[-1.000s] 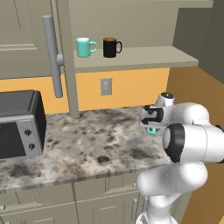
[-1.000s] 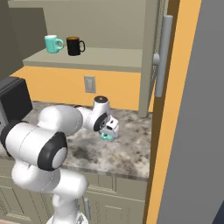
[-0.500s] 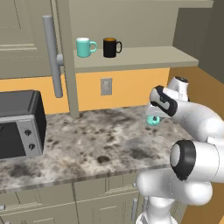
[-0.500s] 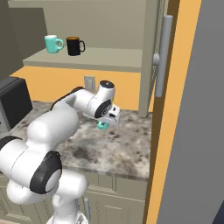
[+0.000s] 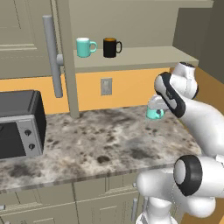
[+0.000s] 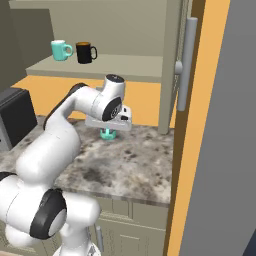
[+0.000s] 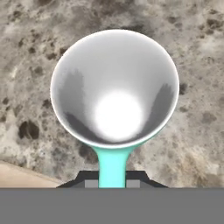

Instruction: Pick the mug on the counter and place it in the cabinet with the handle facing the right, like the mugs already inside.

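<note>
Orange wall [image 5: 127, 85] with an outlet [image 5: 106, 86]; dark microwave [image 5: 19, 122], perhaps, at left.

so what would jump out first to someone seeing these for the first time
Probably the big white arm bending over the speckled counter, with its end effector shut on the handle of a small teal mug held just above the stone. Next, the open cabinet above, where a matching teal mug and a black mug sit side by side on the shelf.
</note>
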